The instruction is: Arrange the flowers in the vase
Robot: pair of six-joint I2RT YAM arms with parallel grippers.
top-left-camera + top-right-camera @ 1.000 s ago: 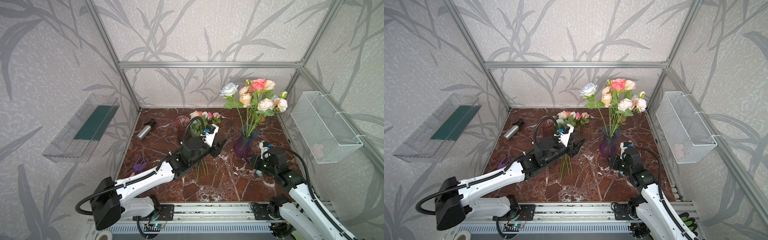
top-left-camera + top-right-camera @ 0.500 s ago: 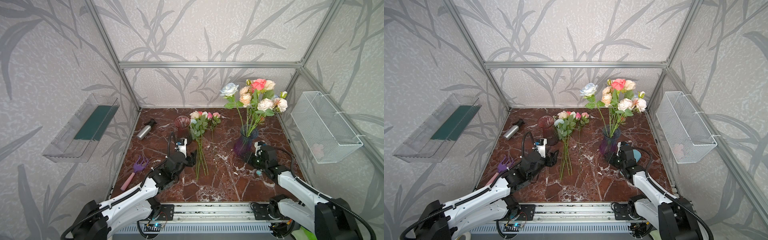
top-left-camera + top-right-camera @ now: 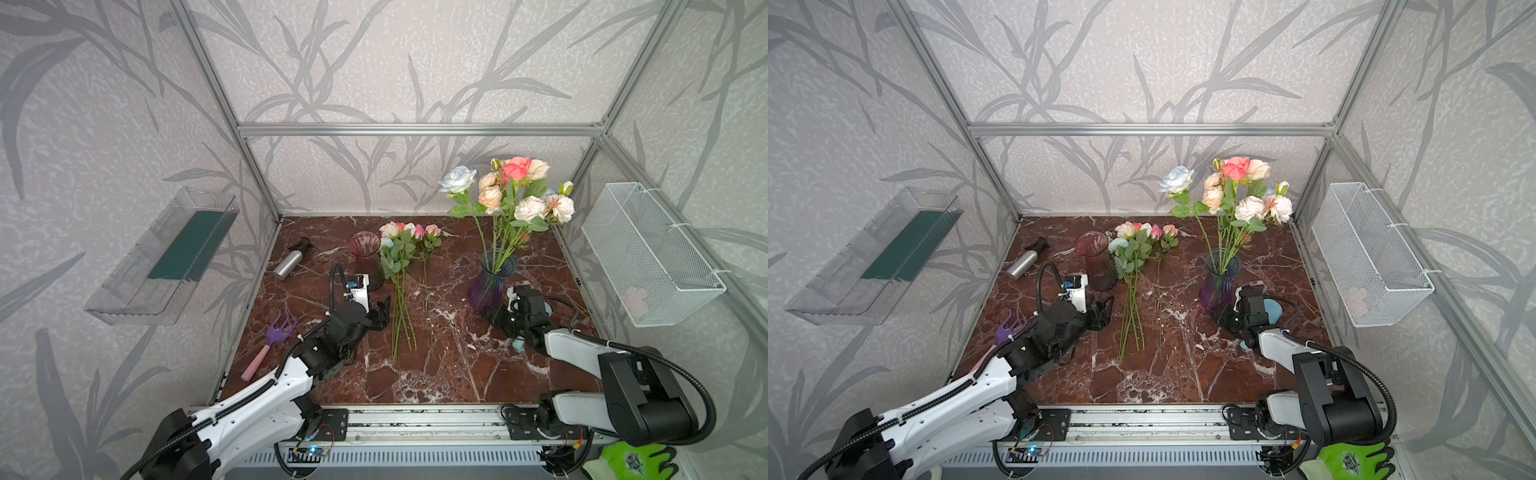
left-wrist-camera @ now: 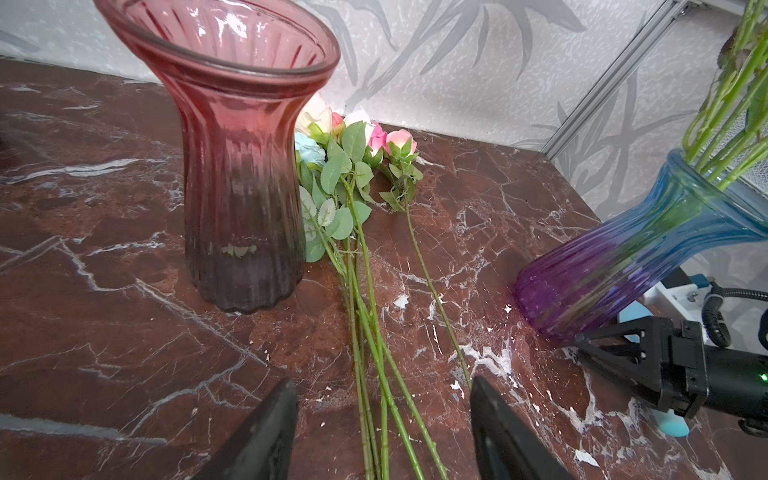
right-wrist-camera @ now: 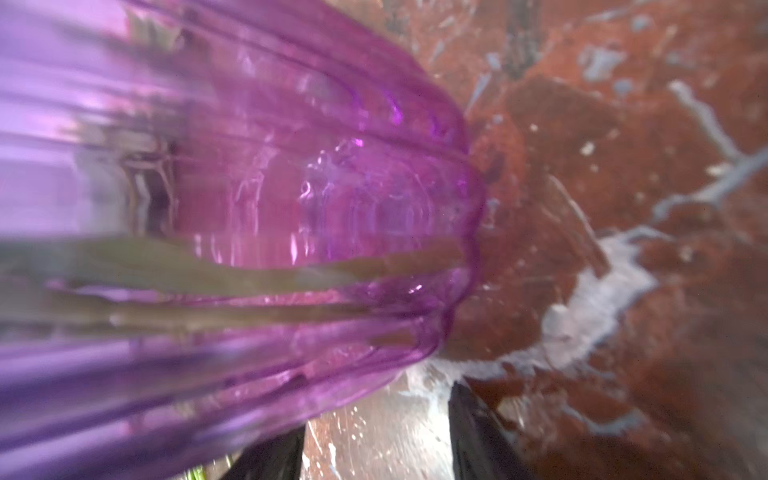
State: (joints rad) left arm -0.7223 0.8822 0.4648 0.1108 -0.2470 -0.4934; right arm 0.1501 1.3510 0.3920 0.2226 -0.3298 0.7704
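Several loose flowers (image 3: 400,270) (image 3: 1130,266) lie on the marble floor, heads toward the back wall, stems (image 4: 376,332) toward the front; one thin pink-headed flower (image 3: 428,245) lies just to their right. A purple-to-blue glass vase (image 3: 490,282) (image 3: 1217,282) (image 4: 623,266) (image 5: 291,187) holds a tall bunch of flowers (image 3: 513,195). My left gripper (image 3: 384,309) (image 3: 1106,305) (image 4: 382,386) is open, well above the table, just left of the stems, which show ahead between its fingers. My right gripper (image 3: 492,313) (image 3: 1222,319) (image 5: 378,415) is open at the vase's base.
An empty red glass vase (image 3: 365,253) (image 4: 241,166) stands left of the loose flowers. A metal spray bottle (image 3: 289,262) and a purple hand rake (image 3: 274,340) lie by the left wall. A wire basket (image 3: 648,253) hangs right, a clear shelf (image 3: 166,257) left.
My left arm has drawn back from over the loose flowers to the front left and come partway down, left of their stems. My right gripper has come down at the vase's base.
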